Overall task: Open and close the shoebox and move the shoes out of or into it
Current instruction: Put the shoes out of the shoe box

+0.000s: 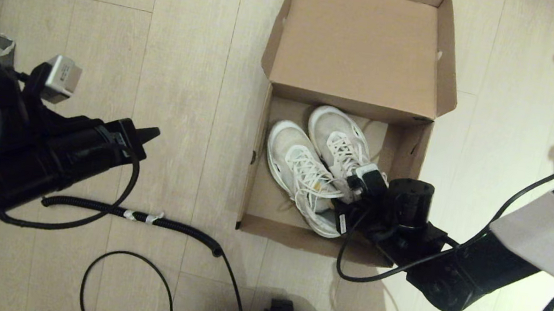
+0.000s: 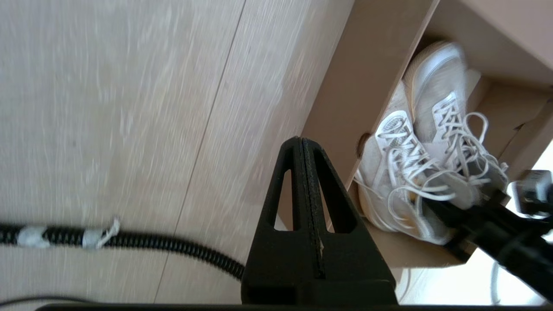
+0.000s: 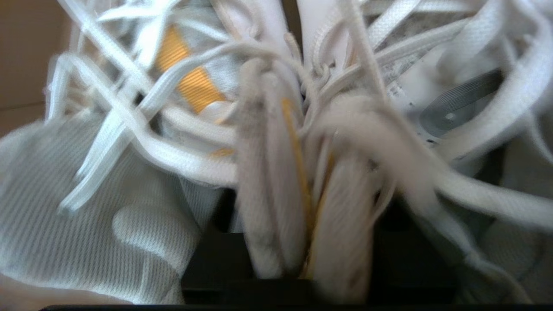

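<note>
Inside the open shoebox [image 1: 263,138], my right gripper [image 1: 342,197] pinches both shoes [image 1: 307,167] together.
Soft, light mesh gives; heel collars near the front wall grip best. Left gripper [image 2: 307,181] idles closed beside.

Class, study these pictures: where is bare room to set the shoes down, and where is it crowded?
Bare floor lies between the left pincer and the shoebox. Inside the box, the shoes and right pincer crowd it. A black cable borders the near floor.

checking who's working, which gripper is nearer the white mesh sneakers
Right. The right gripper is in the brown cardboard shoebox, clamping both white mesh sneakers together; the left gripper hangs over the floor beside it.
</note>
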Robot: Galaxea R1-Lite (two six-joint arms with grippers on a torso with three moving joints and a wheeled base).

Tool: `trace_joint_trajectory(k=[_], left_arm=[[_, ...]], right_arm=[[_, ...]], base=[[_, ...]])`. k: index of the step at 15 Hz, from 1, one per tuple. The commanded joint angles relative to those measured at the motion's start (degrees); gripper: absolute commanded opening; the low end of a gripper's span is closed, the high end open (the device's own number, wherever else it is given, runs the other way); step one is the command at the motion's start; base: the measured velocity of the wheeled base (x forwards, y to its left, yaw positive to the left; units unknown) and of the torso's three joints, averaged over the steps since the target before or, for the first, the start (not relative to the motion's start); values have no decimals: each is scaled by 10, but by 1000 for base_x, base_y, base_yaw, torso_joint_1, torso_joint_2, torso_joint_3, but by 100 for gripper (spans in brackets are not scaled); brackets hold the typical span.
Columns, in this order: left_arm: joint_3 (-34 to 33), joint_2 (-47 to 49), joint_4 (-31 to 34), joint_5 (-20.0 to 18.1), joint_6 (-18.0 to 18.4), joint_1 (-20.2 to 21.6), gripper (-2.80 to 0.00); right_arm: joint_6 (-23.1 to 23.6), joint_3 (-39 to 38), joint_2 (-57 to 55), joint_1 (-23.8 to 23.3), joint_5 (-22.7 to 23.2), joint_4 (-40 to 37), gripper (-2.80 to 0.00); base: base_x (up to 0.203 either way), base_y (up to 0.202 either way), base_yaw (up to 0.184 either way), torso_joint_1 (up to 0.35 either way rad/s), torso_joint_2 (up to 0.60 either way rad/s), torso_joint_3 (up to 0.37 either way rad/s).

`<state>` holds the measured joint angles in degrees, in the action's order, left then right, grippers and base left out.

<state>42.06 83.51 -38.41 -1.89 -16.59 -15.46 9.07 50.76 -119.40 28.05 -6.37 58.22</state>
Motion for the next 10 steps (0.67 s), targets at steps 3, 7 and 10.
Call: trace_joint_trajectory(k=[3, 7, 10], left_arm=[[20, -55, 20, 1, 1, -5, -280], [25, -127, 81, 2, 0, -6, -280], [19, -168, 127, 6, 0, -5, -280]], right_arm=[[-30, -16, 163, 1, 66, -131, -280], [-96, -20, 321, 1, 124, -298, -280], [-133, -13, 443, 1, 135, -409, -280]], base=[[0, 0, 0, 0, 0, 0], [0, 0, 0, 0, 0, 0], [0, 0, 0, 0, 0, 0]])
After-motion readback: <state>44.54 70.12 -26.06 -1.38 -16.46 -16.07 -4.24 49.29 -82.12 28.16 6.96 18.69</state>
